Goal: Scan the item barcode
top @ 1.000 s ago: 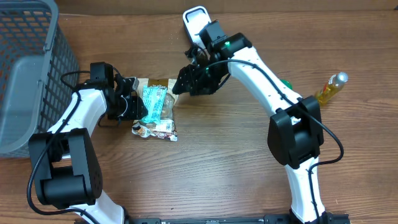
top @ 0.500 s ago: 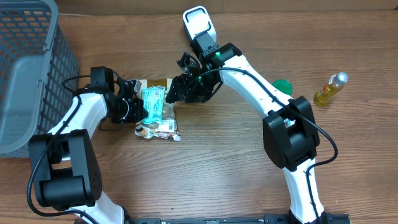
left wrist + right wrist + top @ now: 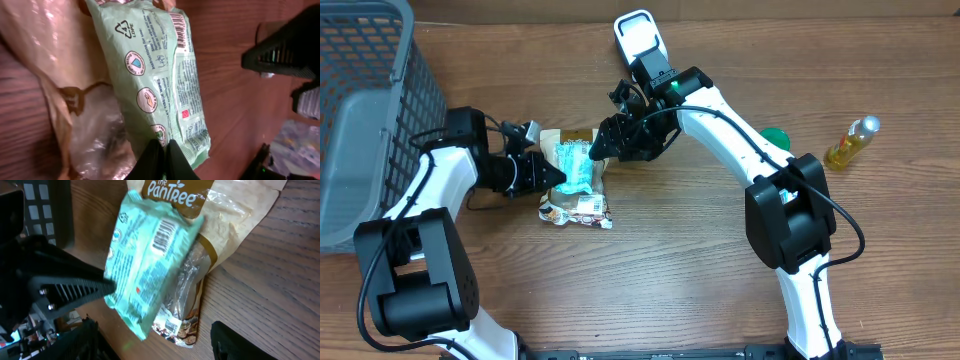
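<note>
Left tool (image 3: 552,175) pinched shut on edge of mint-green plastic wet-tissue pack (image 3: 575,165), tilted over brown-and-clear snack bag (image 3: 575,207) on wooden surface (image 3: 700,260). Right tool (image 3: 603,146) gaping, holding nothing, just beside pack.

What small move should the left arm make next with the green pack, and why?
Probably lift the green pack slightly: the left gripper is shut on its edge, the barcode faces up, yet the pack rests over the brown bag.

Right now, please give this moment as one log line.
left gripper: shut on wet-tissue pack | right gripper: open, near pack | barcode: shows in right wrist view
</note>
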